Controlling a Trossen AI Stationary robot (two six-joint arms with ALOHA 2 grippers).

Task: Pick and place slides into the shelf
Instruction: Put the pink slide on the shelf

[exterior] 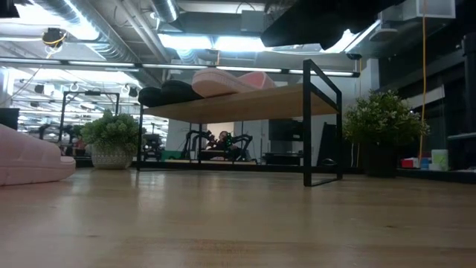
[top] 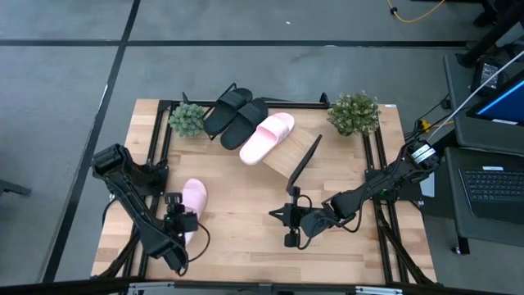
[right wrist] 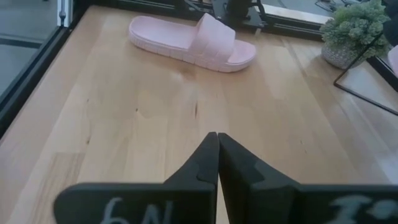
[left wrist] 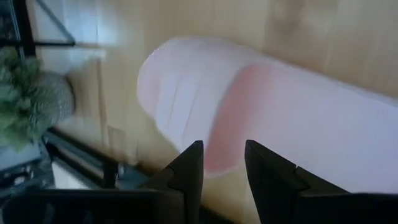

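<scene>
Your left claw [top: 182, 223] sits low at seven o'clock, fingers parted. Your right claw [top: 288, 215] hangs near six o'clock, fingers pressed together, arm stretched from three o'clock.

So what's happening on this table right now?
Three slides already sit on the shelf: the two black slides and one pink slide. The last pink slide lies on the tabletop, with the left gripper open right at it, not gripping yet. The right gripper waits shut over bare wood mid-table.
</scene>
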